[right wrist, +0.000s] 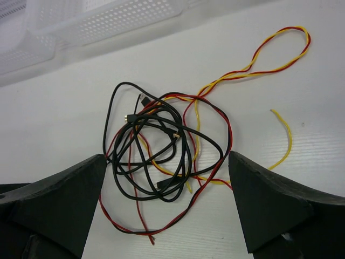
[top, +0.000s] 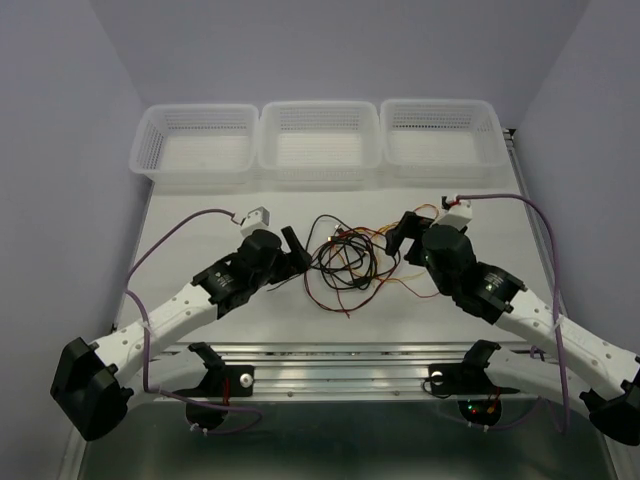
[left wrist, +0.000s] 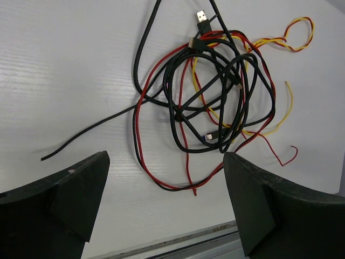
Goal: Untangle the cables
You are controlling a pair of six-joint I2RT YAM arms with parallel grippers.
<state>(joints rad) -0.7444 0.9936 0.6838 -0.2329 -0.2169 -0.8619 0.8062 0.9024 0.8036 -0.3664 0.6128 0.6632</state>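
The cables [top: 345, 262] lie in one tangle on the white table between my two grippers. Looped black cables [left wrist: 173, 108] with small plug ends, including a USB plug [left wrist: 201, 16], cross dark red wires [left wrist: 137, 124] and yellow wires [left wrist: 288, 102]. My left gripper [top: 293, 250] is open and empty just left of the tangle, its fingers [left wrist: 64, 199] above the table. My right gripper [top: 405, 232] is open and empty just right of it. In the right wrist view the tangle [right wrist: 156, 145] lies ahead of the open fingers [right wrist: 280, 205], with a red-yellow twisted loop [right wrist: 280, 35] and a loose yellow piece [right wrist: 285, 137] off to the right.
Three white perforated baskets [top: 195, 108] [top: 320, 104] [top: 440, 102] stand in a row along the far edge; parts of them show in the right wrist view [right wrist: 108, 21]. A metal rail [top: 340, 360] runs along the near edge, just below the tangle in the left wrist view [left wrist: 188, 240].
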